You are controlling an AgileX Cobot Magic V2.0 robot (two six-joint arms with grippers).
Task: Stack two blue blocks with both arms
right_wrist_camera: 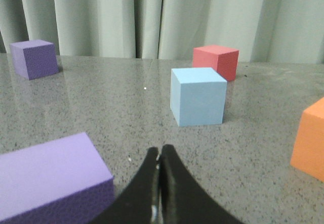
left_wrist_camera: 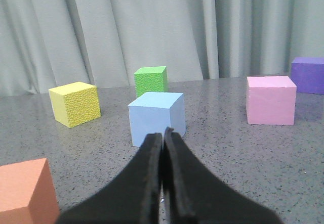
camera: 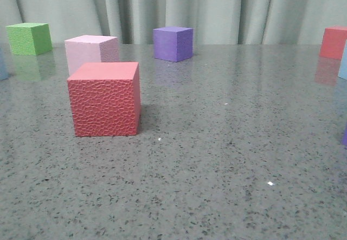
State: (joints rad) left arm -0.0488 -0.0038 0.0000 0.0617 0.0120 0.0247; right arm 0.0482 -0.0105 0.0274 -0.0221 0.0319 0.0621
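Observation:
In the left wrist view a pale blue block (left_wrist_camera: 156, 118) stands on the table just beyond my left gripper (left_wrist_camera: 163, 134), whose black fingers are shut with nothing between them. The right wrist view shows the other blue block (right_wrist_camera: 198, 96), a short way ahead of my right gripper (right_wrist_camera: 160, 153) and slightly to one side; that gripper is also shut and empty. In the front view neither gripper appears. Only a pale blue sliver (camera: 343, 61) shows at the right edge there, and a bluish one (camera: 2, 66) at the left edge.
A big red cube (camera: 103, 99) stands front left, with a pink cube (camera: 91, 51), green cube (camera: 29, 38) and purple cube (camera: 173, 43) behind it. Near the left blue block are yellow (left_wrist_camera: 74, 103) and orange (left_wrist_camera: 25, 191) cubes. By the right gripper lie a lilac cube (right_wrist_camera: 50, 181) and an orange cube (right_wrist_camera: 310, 145).

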